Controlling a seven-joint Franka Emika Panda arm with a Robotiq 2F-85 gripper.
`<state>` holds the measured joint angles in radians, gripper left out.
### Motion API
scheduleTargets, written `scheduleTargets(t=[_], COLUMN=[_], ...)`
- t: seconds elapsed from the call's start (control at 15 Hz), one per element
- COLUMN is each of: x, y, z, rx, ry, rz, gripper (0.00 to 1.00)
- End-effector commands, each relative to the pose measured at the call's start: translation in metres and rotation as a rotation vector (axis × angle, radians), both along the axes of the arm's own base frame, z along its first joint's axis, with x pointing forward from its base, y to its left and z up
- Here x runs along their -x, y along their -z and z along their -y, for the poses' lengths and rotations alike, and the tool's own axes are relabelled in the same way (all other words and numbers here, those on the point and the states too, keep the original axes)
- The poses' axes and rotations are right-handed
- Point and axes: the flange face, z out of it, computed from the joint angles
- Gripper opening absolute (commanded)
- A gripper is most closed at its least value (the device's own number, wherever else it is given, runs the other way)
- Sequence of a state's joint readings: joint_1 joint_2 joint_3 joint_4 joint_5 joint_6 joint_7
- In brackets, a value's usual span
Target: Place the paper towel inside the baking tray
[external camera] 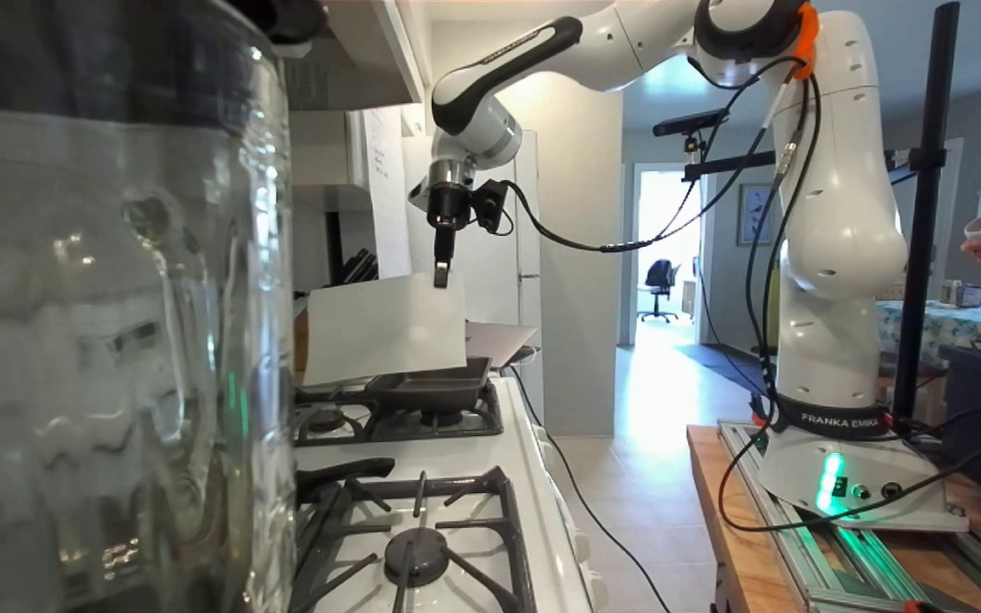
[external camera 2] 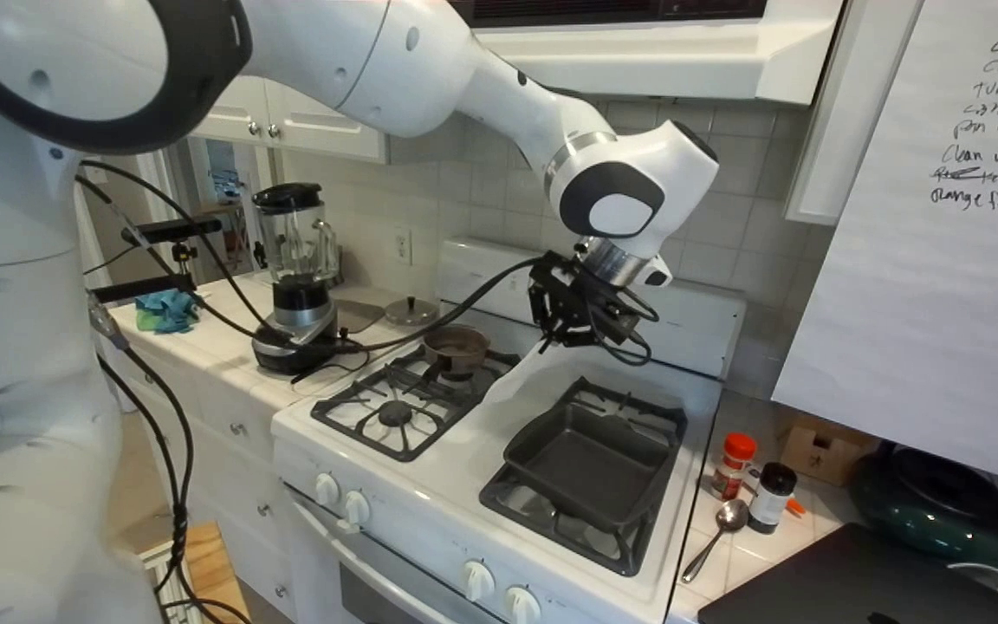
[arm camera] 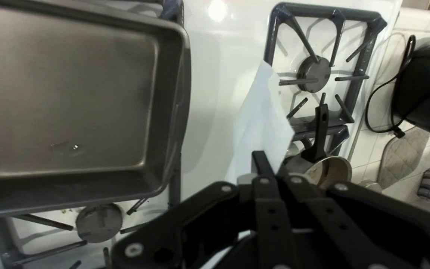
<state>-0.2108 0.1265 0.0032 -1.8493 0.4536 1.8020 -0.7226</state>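
The paper towel (external camera: 384,332) is a thin white sheet hanging from my gripper (external camera: 441,274). In an exterior view it hangs edge-on (external camera 2: 518,374), above the stove strip between the two grates and beside the tray. In the wrist view my gripper (arm camera: 267,164) is shut on the paper towel (arm camera: 261,108), with the sheet extending beyond the fingertips. The dark baking tray (external camera 2: 590,459) sits on a burner grate. It shows at the left of the wrist view (arm camera: 69,93) and behind the sheet's lower edge in an exterior view (external camera: 435,390). The fingertips are partly hidden in the wrist view.
A small pot (external camera 2: 456,348) stands on the neighbouring grate, its handle (arm camera: 319,130) pointing toward the stove front. A blender (external camera 2: 295,286) stands on the counter. Spice jars (external camera 2: 733,468), a spoon (external camera 2: 716,537) and a dark flat laptop-like thing (external camera 2: 889,581) lie beyond the stove.
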Motion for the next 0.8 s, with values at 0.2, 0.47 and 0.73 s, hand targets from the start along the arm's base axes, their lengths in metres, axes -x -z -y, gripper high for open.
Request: scheduleTargets(t=[0.2,0.47,0.73], x=[0.044,0.06,0.066], y=[0.063,0.093,0.11], z=[0.048,0.058,0.063], rx=[-0.026,0.006,0.019], ry=[0.136,0.2,0.239], rz=[-0.034,-0.048,-0.029], gripper=[0.0,0.0,0.0])
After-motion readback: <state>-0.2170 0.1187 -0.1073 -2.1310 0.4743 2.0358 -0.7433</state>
